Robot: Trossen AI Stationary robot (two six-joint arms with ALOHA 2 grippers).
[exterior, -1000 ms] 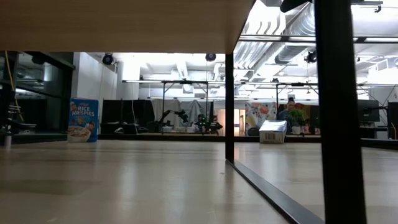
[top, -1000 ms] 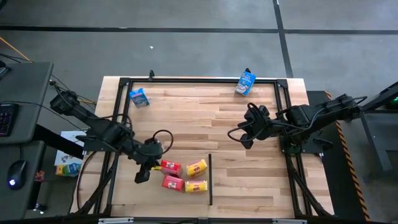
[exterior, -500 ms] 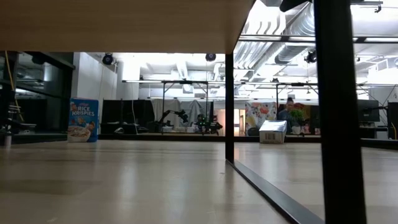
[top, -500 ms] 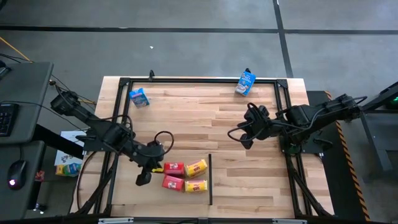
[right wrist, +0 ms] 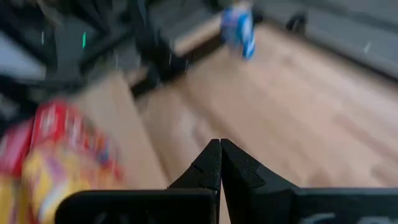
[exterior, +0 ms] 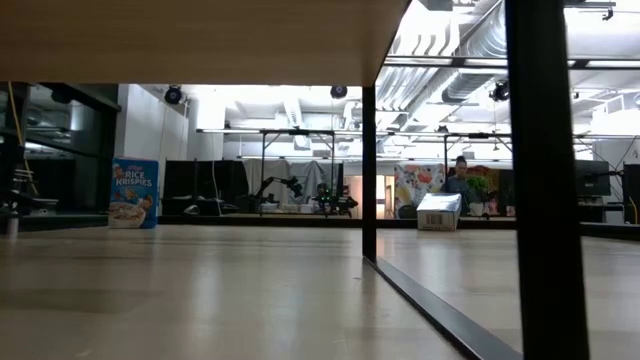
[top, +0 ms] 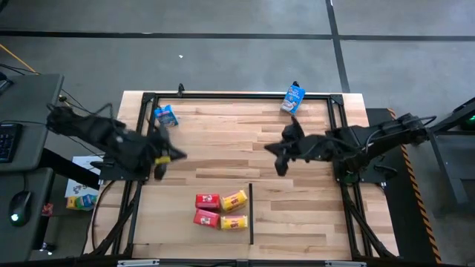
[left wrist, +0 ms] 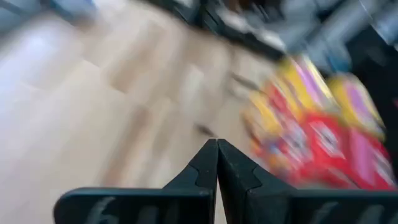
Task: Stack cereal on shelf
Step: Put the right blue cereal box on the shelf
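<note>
Left gripper (top: 158, 169) withdrawn from cartons (top: 221, 210) | both grippers closed, empty

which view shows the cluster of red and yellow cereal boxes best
The high view: all four boxes, two red cartons and two yellow cartons, lie sharp and unblocked near the table's front edge. Both wrist views catch them only as blurred colour patches. The low view shows none of them.

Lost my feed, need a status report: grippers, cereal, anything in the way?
Left gripper shut, empty. Right gripper shut, empty. Four cartons clustered on table, two blue cartons at far edge. Nothing in the way.
</note>
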